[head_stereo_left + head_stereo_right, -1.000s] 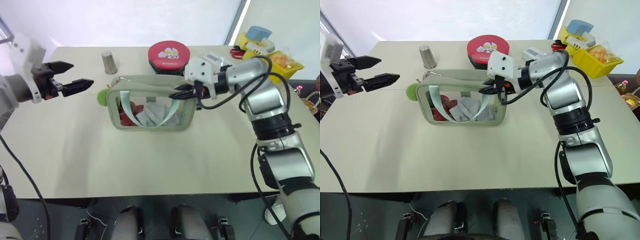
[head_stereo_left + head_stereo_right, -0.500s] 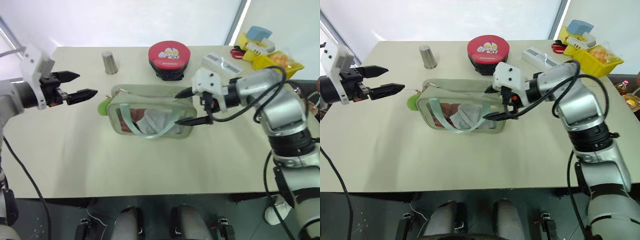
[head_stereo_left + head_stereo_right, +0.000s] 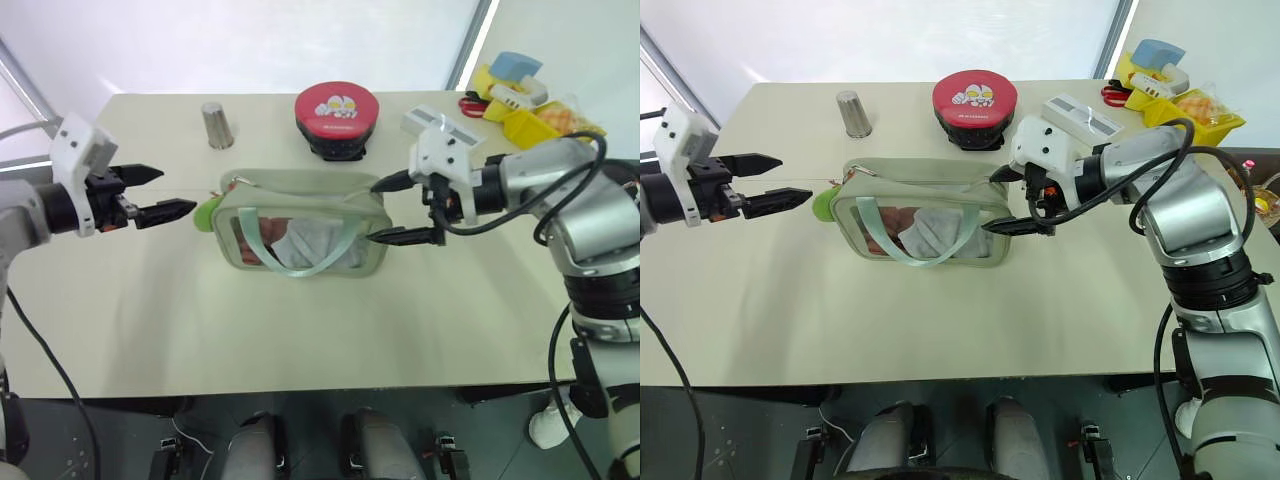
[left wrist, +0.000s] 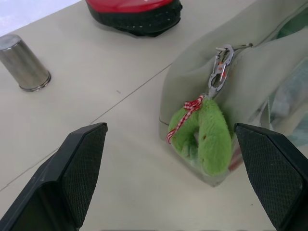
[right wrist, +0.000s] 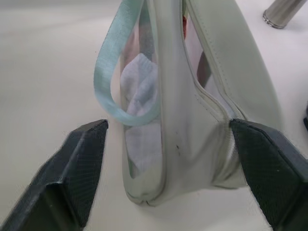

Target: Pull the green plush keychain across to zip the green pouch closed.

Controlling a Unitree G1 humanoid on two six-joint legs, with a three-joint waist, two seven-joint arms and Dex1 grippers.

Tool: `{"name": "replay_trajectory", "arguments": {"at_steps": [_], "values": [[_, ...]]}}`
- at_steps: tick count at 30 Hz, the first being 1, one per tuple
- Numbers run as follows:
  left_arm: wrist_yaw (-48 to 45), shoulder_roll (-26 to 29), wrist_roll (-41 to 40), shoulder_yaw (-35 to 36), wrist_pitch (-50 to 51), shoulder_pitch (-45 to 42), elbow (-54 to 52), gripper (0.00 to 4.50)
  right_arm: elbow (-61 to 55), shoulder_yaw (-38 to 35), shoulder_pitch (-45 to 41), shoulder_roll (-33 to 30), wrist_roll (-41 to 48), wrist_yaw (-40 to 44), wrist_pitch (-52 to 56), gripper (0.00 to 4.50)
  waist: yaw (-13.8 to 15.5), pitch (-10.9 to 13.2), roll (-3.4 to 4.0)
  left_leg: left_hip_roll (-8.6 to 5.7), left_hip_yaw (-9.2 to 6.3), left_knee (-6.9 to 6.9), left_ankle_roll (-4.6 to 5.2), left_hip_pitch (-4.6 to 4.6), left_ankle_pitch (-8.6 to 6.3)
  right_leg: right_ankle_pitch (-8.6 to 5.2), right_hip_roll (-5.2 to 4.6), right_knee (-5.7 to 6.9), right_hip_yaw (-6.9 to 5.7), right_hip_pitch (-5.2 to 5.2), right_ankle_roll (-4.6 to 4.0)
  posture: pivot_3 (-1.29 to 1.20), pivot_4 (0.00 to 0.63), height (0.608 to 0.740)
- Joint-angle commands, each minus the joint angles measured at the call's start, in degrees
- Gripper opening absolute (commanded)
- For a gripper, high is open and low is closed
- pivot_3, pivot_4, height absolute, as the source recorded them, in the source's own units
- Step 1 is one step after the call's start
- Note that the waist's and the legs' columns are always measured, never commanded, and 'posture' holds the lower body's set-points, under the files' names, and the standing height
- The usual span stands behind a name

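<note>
Left eye view: the green pouch [image 3: 300, 232] lies at centre frame on the table [image 3: 300, 330], with the green plush keychain [image 3: 206, 213] hanging at its left end. The left gripper [image 3: 168, 193] stands left of it, jaws spread wide and empty, near but not touching. The right gripper [image 3: 403, 209] brackets the pouch's right end, jaws parted, nothing clamped.

Left wrist view: the keychain [image 4: 202, 139] sits centre-right between the spread fingers [image 4: 79, 168], clipped to the zipper pull by a small carabiner [image 4: 219, 72] (a red-checked ribbon is tied there).

Right wrist view: the pouch's end [image 5: 192, 144] fills the centre; the zip gapes.

Judgement: close the right jaws on the pouch end first to anchor it, then take the plush squarely and draw along the zip line.
</note>
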Motion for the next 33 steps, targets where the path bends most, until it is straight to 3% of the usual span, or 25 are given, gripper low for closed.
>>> {"name": "replay_trajectory", "arguments": {"at_steps": [1, 5, 15, 18, 24, 33], "values": [[0.6, -0.6, -1.4, 0.3, 1.1, 1.1, -4.6, 4.50, -1.0, -0.6, 0.6, 0.3, 0.9, -0.8, -1.3, 2.37, 0.1, 0.0, 0.00, 0.00, 0.00, 0.00, 0.00, 0.00, 0.00, 0.00, 0.00, 0.00, 0.00, 0.00, 0.00, 0.00, 0.150, 0.740], [2.1, -2.5, -1.7, -0.8, 1.7, 1.7, -6.3, 4.50, -1.0, -0.1, 1.2, 0.3, 0.8, -1.0, -2.4, 0.34, 0.2, 0.0, 0.00, 0.00, -0.01, 0.01, 0.00, 0.01, 0.00, 0.00, 0.00, 0.01, 0.02, 0.01, 0.00, 0.00, 0.150, 0.740], [1.4, -2.6, 0.1, -3.2, -0.2, 3.9, -6.1, 4.50, -0.6, 0.4, 1.3, 0.3, 0.5, -1.9, -3.7, 0.34, 0.3, 0.0, 0.00, 0.00, 0.00, 0.01, 0.00, 0.02, 0.00, 0.00, 0.01, 0.00, 0.02, 0.01, 0.00, 0.00, 0.150, 0.740], [0.4, -1.8, -0.1, -2.9, -0.4, 4.6, -6.2, 3.24, -0.3, 0.4, 1.3, 0.2, 0.4, -2.2, -4.0, 0.28, 0.3, 0.0, 0.00, 0.00, -0.01, 0.01, 0.00, 0.01, 0.00, 0.00, 0.02, 0.00, 0.01, 0.01, 0.00, 0.00, 0.150, 0.740], [-0.8, -1.4, 0.7, -3.3, -2.1, 4.5, -4.5, 0.05, 0.3, 0.7, 0.9, 0.5, 0.2, -2.6, -4.4, 0.28, 0.3, 0.0, 0.00, 0.00, -0.01, 0.01, 0.00, 0.02, 0.00, 0.00, 0.02, 0.00, 0.01, 0.02, 0.00, 0.00, 0.150, 0.740], [-1.0, -1.0, 1.2, -2.9, -2.8, 2.9, -2.6, 0.02, 0.8, 1.0, 0.4, 0.6, 0.0, -2.9, -4.6, 0.28, 0.3, 0.0, 0.00, 0.00, 0.00, 0.01, 0.00, 0.02, 0.00, 0.00, 0.02, 0.00, 0.01, 0.02, 0.00, 0.00, 0.150, 0.740]]}}
